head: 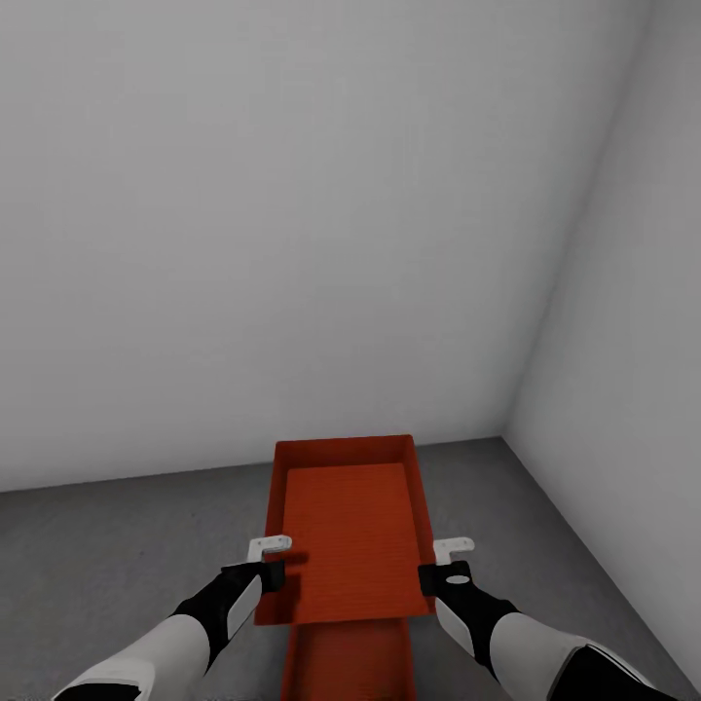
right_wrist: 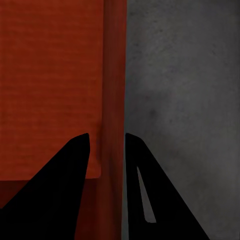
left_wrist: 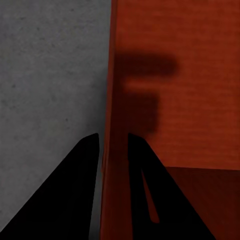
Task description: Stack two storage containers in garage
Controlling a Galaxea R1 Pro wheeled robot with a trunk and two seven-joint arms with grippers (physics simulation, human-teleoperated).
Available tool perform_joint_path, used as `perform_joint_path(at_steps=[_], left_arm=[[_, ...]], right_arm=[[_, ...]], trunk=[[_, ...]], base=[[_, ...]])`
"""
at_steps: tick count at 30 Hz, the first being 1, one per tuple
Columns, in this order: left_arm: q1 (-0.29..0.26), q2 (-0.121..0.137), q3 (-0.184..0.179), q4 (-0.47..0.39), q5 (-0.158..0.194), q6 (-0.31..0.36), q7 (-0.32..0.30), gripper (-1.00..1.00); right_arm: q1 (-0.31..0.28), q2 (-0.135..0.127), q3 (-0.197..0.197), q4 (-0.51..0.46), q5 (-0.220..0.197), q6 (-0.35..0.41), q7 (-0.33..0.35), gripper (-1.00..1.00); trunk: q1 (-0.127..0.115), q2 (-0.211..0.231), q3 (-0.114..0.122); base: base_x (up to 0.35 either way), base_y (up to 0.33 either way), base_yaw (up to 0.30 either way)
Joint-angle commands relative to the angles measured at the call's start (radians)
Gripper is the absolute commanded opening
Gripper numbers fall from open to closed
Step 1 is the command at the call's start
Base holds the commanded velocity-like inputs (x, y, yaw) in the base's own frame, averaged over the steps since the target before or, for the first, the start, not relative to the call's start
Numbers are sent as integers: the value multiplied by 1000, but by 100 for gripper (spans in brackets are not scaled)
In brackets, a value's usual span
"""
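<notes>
The left gripper (left_wrist: pixel 111 142) has its two dark fingers closed down to a narrow gap that straddles the left wall of the upper bin (left_wrist: pixel 175 75), one finger outside over the floor (left_wrist: pixel 50 75) and the other inside over the bin's ribbed bottom; the wall fills the gap, so the gripper is pinching it. The right gripper (right_wrist: pixel 106 142) does the same on the opposite side: its fingers sit either side of the right wall of the upper bin (right_wrist: pixel 50 75), one inside the bin and one out over the floor (right_wrist: pixel 185 90), clamped on the wall between them. In the head view the left gripper (head: pixel 270 547) and the right gripper (head: pixel 454 548) sit level with each other at the two long sides of the upper bin (head: pixel 350 531), near its nearer end, with the black-and-white forearms coming in from the lower corners. The upper bin is open-topped, orange-red and carries nothing; it is held lengthwise away from the robot. Directly beneath its near end shows part of the lower bin (head: pixel 346 657), the same colour and in line with it; whether the two touch cannot be told. Both bins are over the dark grey speckled floor (head: pixel 117 555) of the garage, close to a corner where a plain pale wall (head: pixel 292 224) ahead meets another wall (head: pixel 623 341) on the right.
</notes>
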Motion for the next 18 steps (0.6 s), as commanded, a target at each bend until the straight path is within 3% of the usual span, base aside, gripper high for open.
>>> perform_joint_path(at_steps=[1, 18], left_arm=[[-1, 1, 1, -7, 11, 6, 14, -100], [-1, 1, 1, -7, 11, 6, 14, -100]], right_arm=[[0, -7, -26, 20, -22, 2, -14, -100], [0, -6, -26, 20, -22, 2, -15, -100]], trunk=[[1, -2, -4], [1, -2, -31]], base=[[0, 0, 0], [0, 0, 0]])
